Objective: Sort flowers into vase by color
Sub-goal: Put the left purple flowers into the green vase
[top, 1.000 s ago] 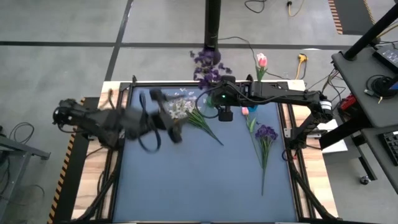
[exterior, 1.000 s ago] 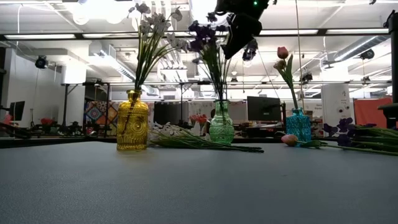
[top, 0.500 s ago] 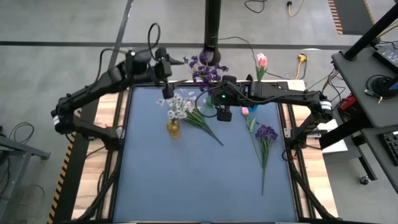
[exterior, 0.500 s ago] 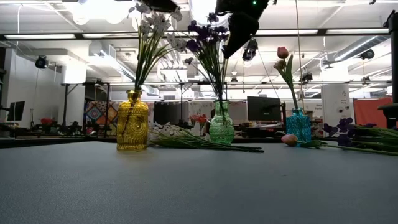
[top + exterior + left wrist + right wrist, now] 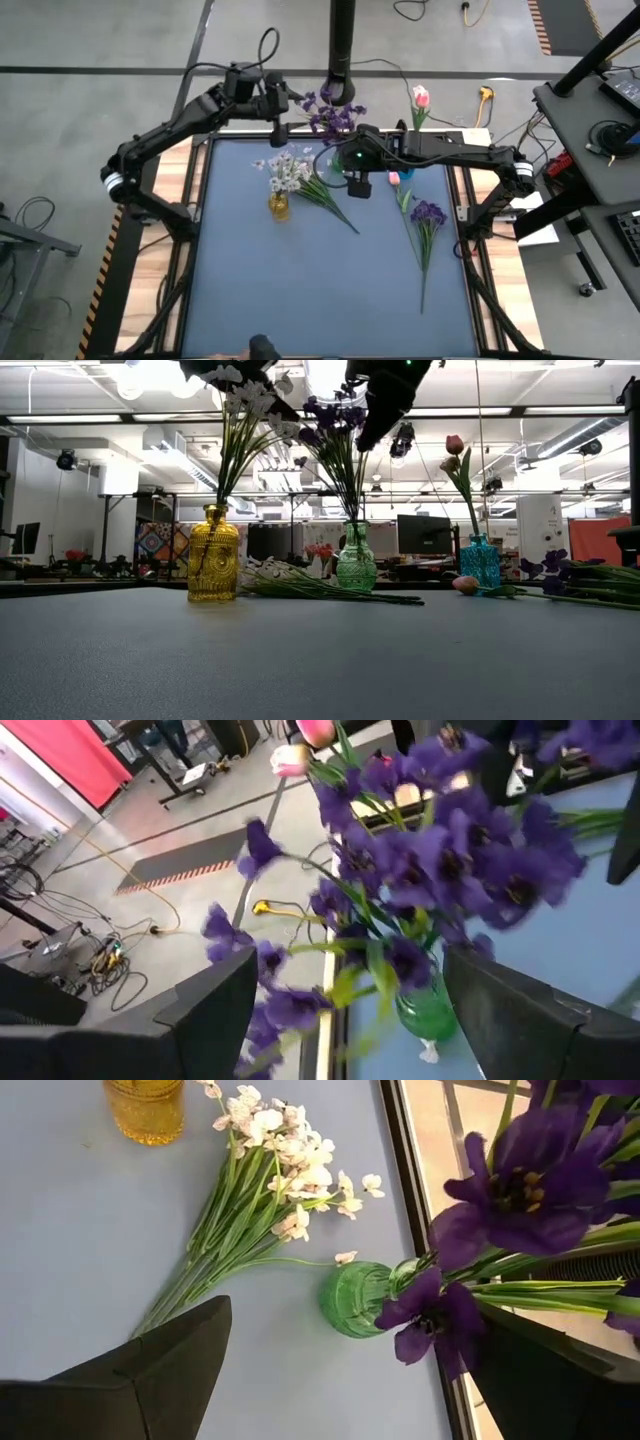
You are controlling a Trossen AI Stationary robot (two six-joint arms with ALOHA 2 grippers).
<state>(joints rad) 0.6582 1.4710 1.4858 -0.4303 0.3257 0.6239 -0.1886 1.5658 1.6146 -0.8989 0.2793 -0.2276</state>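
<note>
Purple blossoms [image 5: 328, 112] stand with their stems in a green vase [image 5: 356, 565] near the far edge. White sprays [image 5: 287, 170] stand in a yellow vase [image 5: 214, 555]. A pink tulip [image 5: 455, 445] stands in a blue vase [image 5: 480, 565]. A white sprig bundle [image 5: 255, 1190], a pink bud [image 5: 394, 178] and a purple sprig [image 5: 428, 215] lie flat on the table. My left gripper [image 5: 279, 115] is open, just left of the purple blossoms [image 5: 430, 870]. My right gripper [image 5: 360, 182] hangs open above the green vase [image 5: 355, 1298].
A dark post [image 5: 342, 50] rises beyond the far edge behind the vases. The near half of the blue table top [image 5: 320, 290] holds nothing. A wooden border and a metal frame [image 5: 465, 215] run along the table's sides.
My left arm has swung fast from over the table's left-middle, beside the yellow vase, down and toward the far edge. It then drifted right toward the purple blossoms. The blossoms in the green vase have shifted a little.
</note>
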